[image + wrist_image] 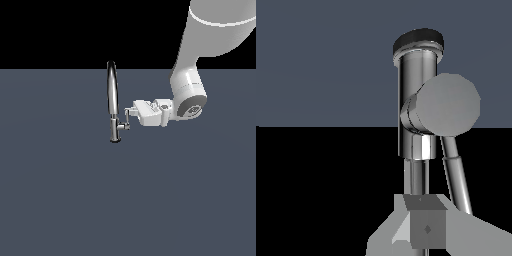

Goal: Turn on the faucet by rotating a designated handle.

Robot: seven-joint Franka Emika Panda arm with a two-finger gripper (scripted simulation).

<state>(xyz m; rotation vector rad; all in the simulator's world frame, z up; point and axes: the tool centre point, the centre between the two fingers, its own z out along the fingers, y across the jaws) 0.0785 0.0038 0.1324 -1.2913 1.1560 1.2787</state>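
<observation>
White arm descends from two o'clock, wrist level, hand (pixel 131 114) at three o'clock of the faucet (pixel 113 100), touching the handle (pixel 127 119); grip state cannot be told.

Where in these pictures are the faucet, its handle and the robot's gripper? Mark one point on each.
faucet (pixel 113 85): exterior view, on the tall arched spout.
handle (pixel 127 116): exterior view, on the thin lever rod beside the base.
gripper (pixel 133 110): exterior view, at the fingertips next to the handle.

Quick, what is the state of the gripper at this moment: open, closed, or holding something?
Gripper: at the handle beside the faucet; whether it is open or closed on it cannot be told.
</observation>
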